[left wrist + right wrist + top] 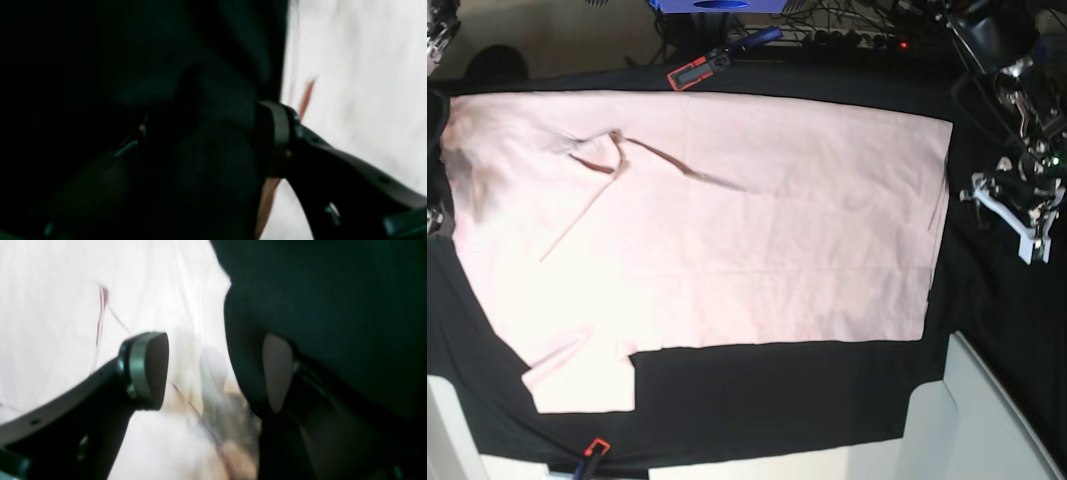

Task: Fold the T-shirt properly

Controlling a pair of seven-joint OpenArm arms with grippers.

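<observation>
The pale pink T-shirt [727,220] lies spread flat on the black table cloth [777,390], plain side up, with a sleeve [577,375] at the lower left and creases near its upper left. In the right wrist view my right gripper [213,371] is open, and the T-shirt's edge [186,340] runs between its two pads, one over pink fabric and one over black cloth. In the left wrist view my left gripper [206,136] is open too. One of its fingers [278,133] sits at the T-shirt's edge [350,83]. The left arm [1017,205] stands just off the T-shirt's right side.
A red-and-black tool [697,68] lies beyond the far edge of the T-shirt, and another one [592,455] lies at the front edge. A blue box [717,5] and cables [857,35] sit at the back. A white panel [987,420] stands at the lower right.
</observation>
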